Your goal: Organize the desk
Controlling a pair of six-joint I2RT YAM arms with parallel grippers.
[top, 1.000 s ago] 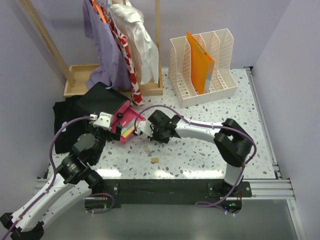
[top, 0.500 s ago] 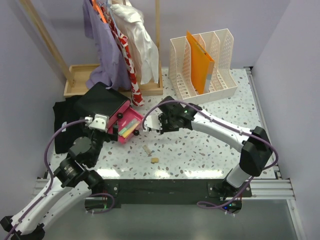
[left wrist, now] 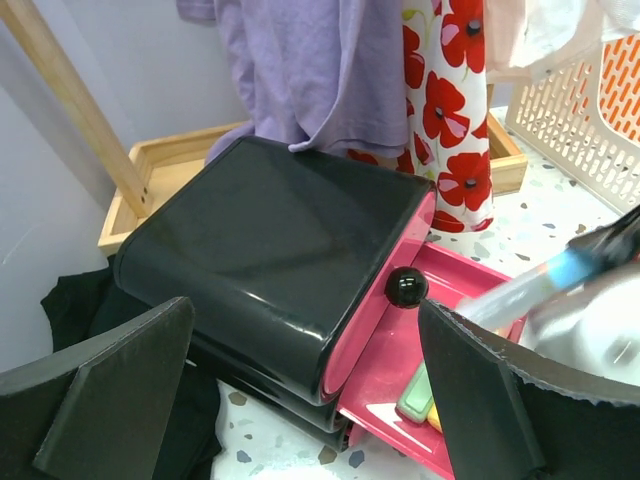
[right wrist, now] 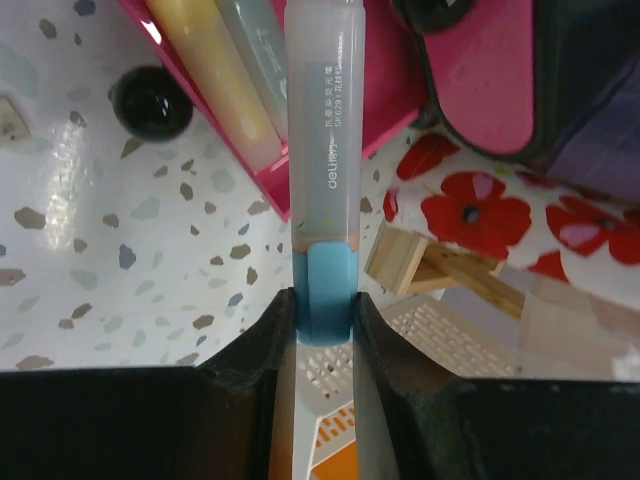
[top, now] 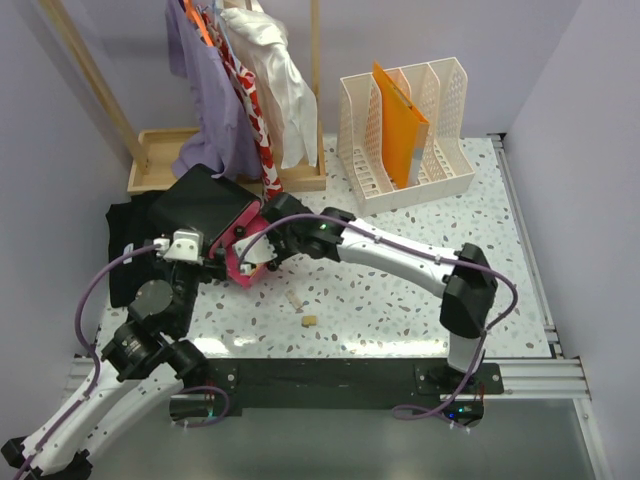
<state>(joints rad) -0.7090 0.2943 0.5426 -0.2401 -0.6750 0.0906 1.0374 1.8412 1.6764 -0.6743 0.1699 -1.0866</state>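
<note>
The desk [top: 400,290] is a white speckled tabletop. A black drawer box [top: 200,205] stands at its left, its lower pink drawer [top: 245,262] pulled open. My right gripper [top: 264,248] is shut on a clear highlighter with a blue cap [right wrist: 324,290] and holds it over the open drawer. In the right wrist view [right wrist: 322,300] the pen points at the drawer, beside a yellow highlighter [right wrist: 215,85] and a green one [right wrist: 262,50] lying inside. My left gripper [top: 212,262] is open and empty just in front of the box [left wrist: 270,250], near the upper drawer's black knob [left wrist: 406,287].
Two small wooden bits [top: 293,299] [top: 309,321] lie on the desk in front of the drawer. A white file organiser [top: 440,150] with an orange folder [top: 398,125] stands at the back. Clothes hang on a wooden rack [top: 240,90]. A wooden tray [top: 155,160] and black cloth [top: 125,250] lie left.
My right arm has swung left with the highlighter, from in front of the drawer to over it. My left gripper has drawn back a little to the left.
</note>
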